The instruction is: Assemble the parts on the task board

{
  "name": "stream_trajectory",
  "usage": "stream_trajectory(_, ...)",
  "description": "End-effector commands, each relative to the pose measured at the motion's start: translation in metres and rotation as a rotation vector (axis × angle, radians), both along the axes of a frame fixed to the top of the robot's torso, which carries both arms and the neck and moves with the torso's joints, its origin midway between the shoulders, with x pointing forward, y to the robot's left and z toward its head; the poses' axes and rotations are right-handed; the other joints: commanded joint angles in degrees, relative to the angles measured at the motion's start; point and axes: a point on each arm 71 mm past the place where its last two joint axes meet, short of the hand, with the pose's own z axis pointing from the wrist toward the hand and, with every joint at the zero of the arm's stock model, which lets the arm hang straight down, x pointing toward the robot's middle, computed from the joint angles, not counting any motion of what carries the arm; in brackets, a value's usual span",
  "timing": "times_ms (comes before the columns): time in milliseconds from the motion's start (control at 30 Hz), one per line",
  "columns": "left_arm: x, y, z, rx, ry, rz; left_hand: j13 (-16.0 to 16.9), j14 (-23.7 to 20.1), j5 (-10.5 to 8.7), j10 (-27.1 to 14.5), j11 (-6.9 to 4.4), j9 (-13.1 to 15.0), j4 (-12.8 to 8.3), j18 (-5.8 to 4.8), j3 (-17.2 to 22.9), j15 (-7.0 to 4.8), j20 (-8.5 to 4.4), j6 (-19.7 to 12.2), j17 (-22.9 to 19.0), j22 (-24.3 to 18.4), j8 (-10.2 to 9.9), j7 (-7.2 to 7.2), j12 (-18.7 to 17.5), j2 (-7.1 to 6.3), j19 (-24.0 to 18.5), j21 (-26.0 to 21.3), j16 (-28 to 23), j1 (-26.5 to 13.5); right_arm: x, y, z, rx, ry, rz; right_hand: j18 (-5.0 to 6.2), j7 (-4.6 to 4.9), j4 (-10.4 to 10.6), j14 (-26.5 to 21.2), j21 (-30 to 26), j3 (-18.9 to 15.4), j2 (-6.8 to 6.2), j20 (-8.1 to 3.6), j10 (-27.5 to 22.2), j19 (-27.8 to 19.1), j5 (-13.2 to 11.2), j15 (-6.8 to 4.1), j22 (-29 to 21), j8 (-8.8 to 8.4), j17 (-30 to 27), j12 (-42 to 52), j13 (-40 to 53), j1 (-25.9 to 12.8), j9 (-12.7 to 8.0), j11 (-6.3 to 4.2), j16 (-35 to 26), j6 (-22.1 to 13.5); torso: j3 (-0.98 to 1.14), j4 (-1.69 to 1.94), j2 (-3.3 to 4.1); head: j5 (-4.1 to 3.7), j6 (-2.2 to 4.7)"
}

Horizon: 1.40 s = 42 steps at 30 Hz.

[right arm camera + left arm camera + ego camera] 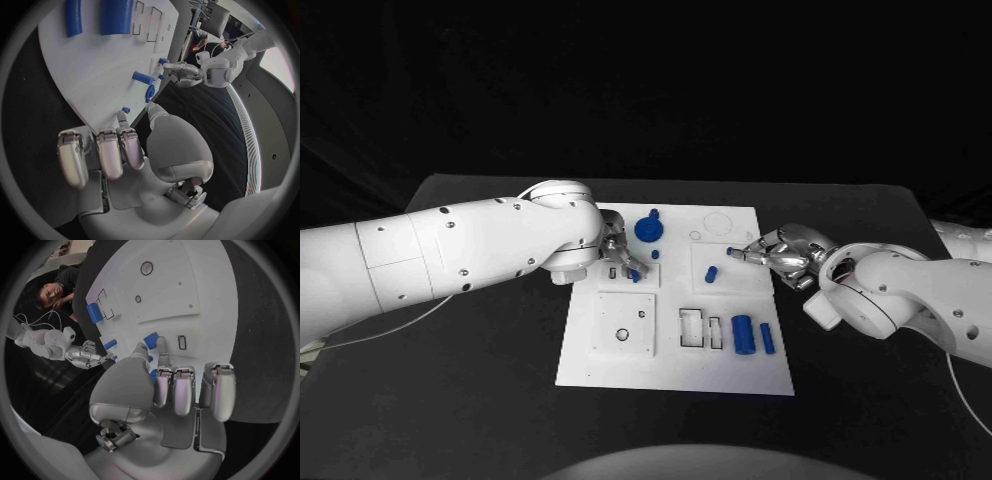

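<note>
Two blue cylinders (753, 335) lie at the task board's (733, 372) 4 o'clock corner, nearest the camera. Left hand (619, 258) sits over the board at 10 o'clock, fingers (164, 351) open near a small blue part (635, 273) on the plate. Right hand (776, 255) at 2 o'clock, at the board's edge, fingers open near a tiny blue piece (125, 110). Blue knob part (648, 229) stands at 12 o'clock. Black bench (488, 390) beneath.

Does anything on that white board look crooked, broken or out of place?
Nothing stands out. The task board lies flat, and the blue parts, such as the two cylinders near its front right, rest on it undamaged. No robot hand has knocked anything off.
</note>
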Motion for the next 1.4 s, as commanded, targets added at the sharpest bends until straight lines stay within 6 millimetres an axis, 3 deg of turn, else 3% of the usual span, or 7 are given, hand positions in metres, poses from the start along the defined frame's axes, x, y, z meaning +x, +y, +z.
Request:
stream_trajectory(33,-0.0014,-0.0006,-0.0012,0.019,0.021,0.003,15.1,6.1,-0.3,6.1,0.13,0.1,0.0,-0.86,-0.6,0.08,-0.11,-0.3,15.1,15.1,-0.2,0.26,0.0,0.06,5.9,0.1,0.1,-0.3,-0.0005,0.0012,-0.0001,-0.004,-0.004,0.012,-0.38,0.3,0.0,6.1,0.3,-0.5,0.46,0.35,6.1,6.1,-0.3,0.32,15.1,0.24,15.1,0.2,15.1,-0.1,-0.1,0.34,0.2,-0.2,-0.04,0.01,-0.02,-0.05,-0.06)
stream_trajectory(433,-0.0011,0.0011,-0.0014,0.015,0.022,0.004,15.1,6.1,-0.3,6.1,0.19,0.1,0.0,-0.86,-1.6,0.13,-0.11,-0.3,15.1,15.1,-0.2,0.31,0.0,-0.18,5.9,0.1,0.1,-0.9,-0.0001,0.0008,-0.0001,-0.004,-0.005,0.011,-0.38,0.3,0.0,6.1,0.3,-0.5,0.46,0.35,6.1,6.1,-0.3,0.32,15.1,0.24,15.1,0.2,15.1,-0.1,-0.1,0.34,0.2,-0.2,-0.01,0.16,-0.05,-0.11,0.12)
stream_trajectory(533,-0.0013,0.001,-0.0013,0.012,0.02,0.004,15.1,6.1,-0.28,6.1,0.22,0.1,0.0,-0.86,-2.5,0.17,-0.1,-0.3,15.1,15.1,-0.2,0.36,0.0,-0.17,5.9,0.1,0.1,-1.6,0.0001,0.0013,-0.0002,-0.004,-0.006,0.012,-0.38,0.3,0.0,6.1,0.3,-0.5,0.46,0.35,6.1,6.1,-0.3,0.32,15.1,0.24,15.1,0.2,15.1,-0.1,-0.1,0.34,0.2,-0.2,-0.01,0.06,-0.06,-0.02,0.14)
stream_trajectory(1000,-0.0021,-0.0002,-0.0022,0.013,0.03,0.012,15.1,6.1,1.91,6.1,0.29,0.3,0.0,-0.86,-4.9,0.26,-0.05,-0.2,15.1,15.1,-0.2,0.44,0.0,0.88,5.9,0.1,0.1,-5.0,0.0002,0.0017,-0.0003,-0.004,-0.005,0.013,-0.38,0.33,0.0,6.1,0.3,-0.6,0.55,0.39,6.1,6.1,-0.4,0.34,15.1,0.31,15.1,0.2,15.1,-0.1,-0.1,0.37,0.2,-0.2,-0.01,0.03,0.01,0.04,0.19)
stream_trajectory(1200,-0.0026,-0.0017,-0.0033,0.019,0.034,0.012,15.1,6.1,6.03,6.1,0.15,0.3,-0.1,-0.86,-4.9,0.19,-0.05,-0.5,15.1,15.1,-0.3,0.26,0.0,1.86,5.9,0.1,0.1,-2.7,0.0,0.0021,-0.0002,-0.004,-0.004,0.014,-0.38,0.33,0.0,6.1,0.3,-0.6,0.55,0.39,6.1,6.1,-0.4,0.34,15.1,0.31,15.1,0.2,15.1,-0.1,-0.1,0.37,0.2,-0.2,-0.01,0.02,0.0,0.02,0.21)
stream_trajectory(1300,-0.0029,-0.002,-0.0038,0.021,0.036,0.013,15.1,6.1,7.04,6.1,0.11,0.3,-0.1,-0.86,-5.0,0.16,-0.06,-0.5,15.1,15.1,-0.3,0.22,0.0,2.2,5.9,0.1,0.1,-2.0,0.0,0.0021,-0.0002,-0.004,-0.005,0.014,-0.38,0.33,0.0,6.1,0.3,-0.6,0.55,0.39,6.1,6.1,-0.4,0.34,15.1,0.31,15.1,0.2,15.1,-0.1,-0.1,0.37,0.2,-0.2,0.01,0.0,-0.03,0.04,0.15)
stream_trajectory(1400,-0.0031,-0.0021,-0.0041,0.024,0.037,0.015,15.1,6.1,9.67,6.1,0.05,0.3,-0.1,-0.86,-5.0,0.11,-0.09,-0.6,15.1,15.1,-0.4,0.16,0.0,2.52,5.9,0.1,0.1,-0.9,0.0001,0.0021,-0.0002,-0.004,-0.005,0.014,-0.38,0.33,0.0,6.1,0.3,-0.6,0.55,0.39,6.1,6.1,-0.4,0.34,15.1,0.31,15.1,0.2,15.1,-0.1,-0.1,0.37,0.2,-0.2,0.0,0.0,-0.04,0.01,0.18)
